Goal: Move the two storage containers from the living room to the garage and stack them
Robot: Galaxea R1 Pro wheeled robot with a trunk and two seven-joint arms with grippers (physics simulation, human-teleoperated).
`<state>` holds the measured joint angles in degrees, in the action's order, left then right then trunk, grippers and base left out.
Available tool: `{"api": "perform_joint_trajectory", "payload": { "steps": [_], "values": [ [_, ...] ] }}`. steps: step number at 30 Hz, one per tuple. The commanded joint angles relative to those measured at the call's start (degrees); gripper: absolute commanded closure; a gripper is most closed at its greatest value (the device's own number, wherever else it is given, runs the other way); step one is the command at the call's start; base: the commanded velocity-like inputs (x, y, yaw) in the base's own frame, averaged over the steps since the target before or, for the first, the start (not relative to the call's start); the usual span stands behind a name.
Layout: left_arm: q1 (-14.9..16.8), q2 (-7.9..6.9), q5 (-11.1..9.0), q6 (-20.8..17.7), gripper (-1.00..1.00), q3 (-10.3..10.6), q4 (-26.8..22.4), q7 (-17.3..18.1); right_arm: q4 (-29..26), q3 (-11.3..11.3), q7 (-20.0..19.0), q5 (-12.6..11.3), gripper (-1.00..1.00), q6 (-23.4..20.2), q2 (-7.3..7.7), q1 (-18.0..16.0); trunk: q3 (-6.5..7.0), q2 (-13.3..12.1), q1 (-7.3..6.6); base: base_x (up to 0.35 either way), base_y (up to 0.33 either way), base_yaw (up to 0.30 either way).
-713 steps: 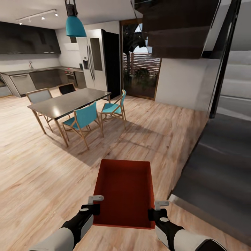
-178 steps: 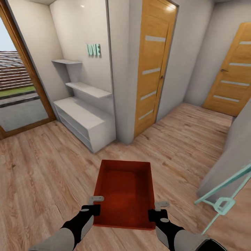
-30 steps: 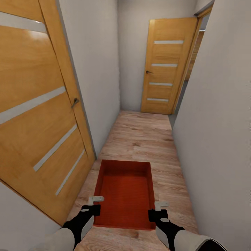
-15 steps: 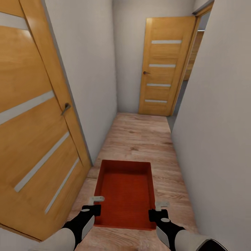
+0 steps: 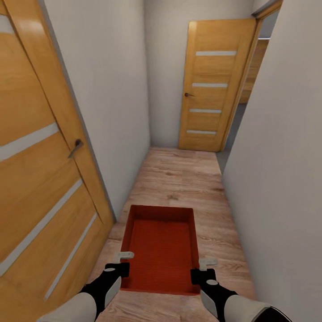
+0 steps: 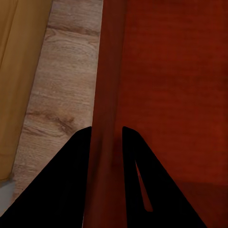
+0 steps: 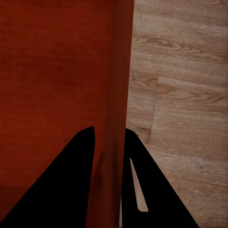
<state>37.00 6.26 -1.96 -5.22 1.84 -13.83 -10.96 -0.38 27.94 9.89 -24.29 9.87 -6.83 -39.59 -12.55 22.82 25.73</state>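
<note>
One red-orange storage container (image 5: 162, 248) hangs in front of me above a light wood plank floor, held by both arms. My left gripper (image 5: 121, 264) is shut on its left wall, and my right gripper (image 5: 200, 268) is shut on its right wall. In the left wrist view the black fingers (image 6: 80, 166) pinch the ribbed container wall (image 6: 108, 95). The right wrist view shows the other fingers (image 7: 80, 171) clamping the opposite container wall (image 7: 119, 85). I am in a narrow hallway, with neither the living room nor the garage in view.
A wooden door (image 5: 36, 147) with a lever handle stands close on the left. A grey wall (image 5: 281, 156) runs along the right. At the hallway's end is another wooden door (image 5: 214, 85), with an opening (image 5: 243, 112) to its right. The plank floor (image 5: 183, 179) lies between.
The view has moved forward along the hallway; the left door slid further to the left and the far door stands a little nearer. The container and both grips are unchanged.
</note>
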Motion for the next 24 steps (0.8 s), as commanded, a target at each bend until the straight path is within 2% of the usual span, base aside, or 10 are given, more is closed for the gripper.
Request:
{"api": "perform_joint_trajectory", "payload": {
  "steps": [1,24],
  "values": [
    [0.00,-0.29,-0.05,-0.41,1.00,0.01,0.12,-0.55,-0.06,0.53,3.82,-0.40,1.00,1.29,1.18,-0.06,-0.10,0.10,0.06,0.322,0.000,0.000],
    [0.00,-0.29,-0.06,-0.41,1.00,0.01,0.12,-0.55,-0.06,0.53,3.82,-0.40,1.00,1.29,1.12,-0.07,-0.10,0.10,0.06,0.322,0.000,0.000]
  ]
}}
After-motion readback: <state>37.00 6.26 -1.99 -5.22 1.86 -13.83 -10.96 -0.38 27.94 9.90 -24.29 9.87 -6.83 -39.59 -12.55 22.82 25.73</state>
